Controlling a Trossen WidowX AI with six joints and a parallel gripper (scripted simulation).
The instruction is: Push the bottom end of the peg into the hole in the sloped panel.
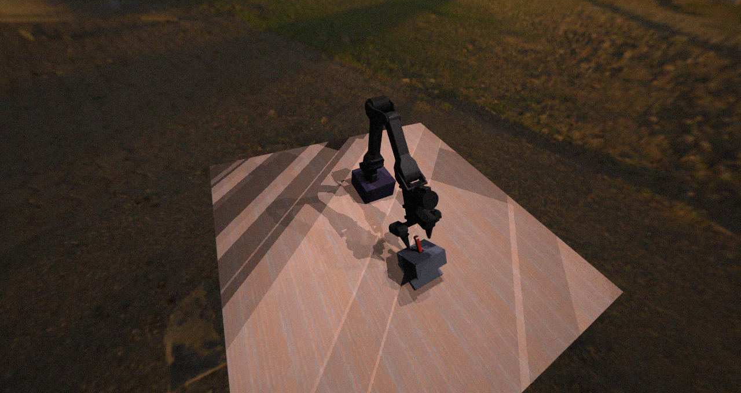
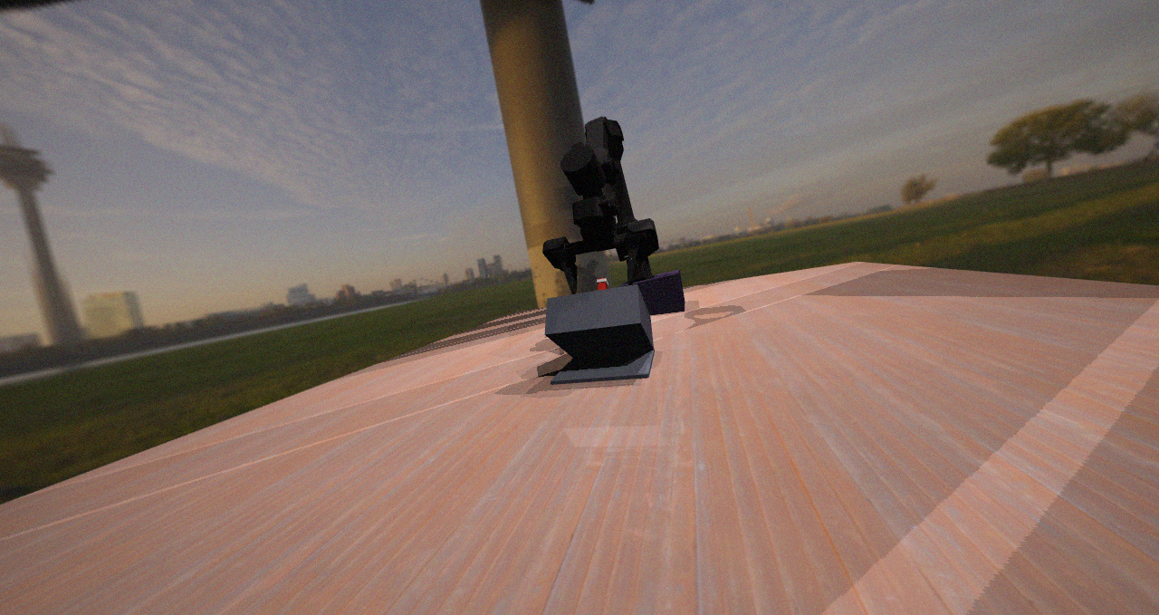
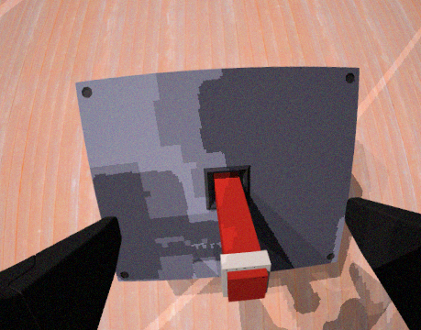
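Two black fingers stand wide apart above the sloped panel (image 1: 434,249) (image 2: 598,312) (image 3: 283,115), one on each side of the peg (image 1: 418,245) (image 2: 602,284) (image 3: 238,215), with nothing held between them. The gripper (image 1: 418,241) (image 2: 607,285) (image 3: 236,220) points downward at the panel's face, and in the wrist view its fingertips flank the panel's lower half.

The arm (image 1: 397,139) (image 2: 621,186) makes a tall, narrow arch: one link climbs steeply from the purple base block (image 1: 374,191) (image 2: 668,293), which sits well apart from the panel, to an elbow high above it. From that bend the forearm slopes down toward the panel, and the bulky wrist hangs above the panel's face.

The red, square-sided peg has its lower end in the panel's square hole (image 3: 211,197), while its shaft leans out of the face toward the gripper. Its pale collar and red top end are well clear of the panel's face. How deep the lower end sits is hidden. The panel's stand rests on the wooden table (image 1: 311,313) (image 2: 405,490) (image 3: 36,46).
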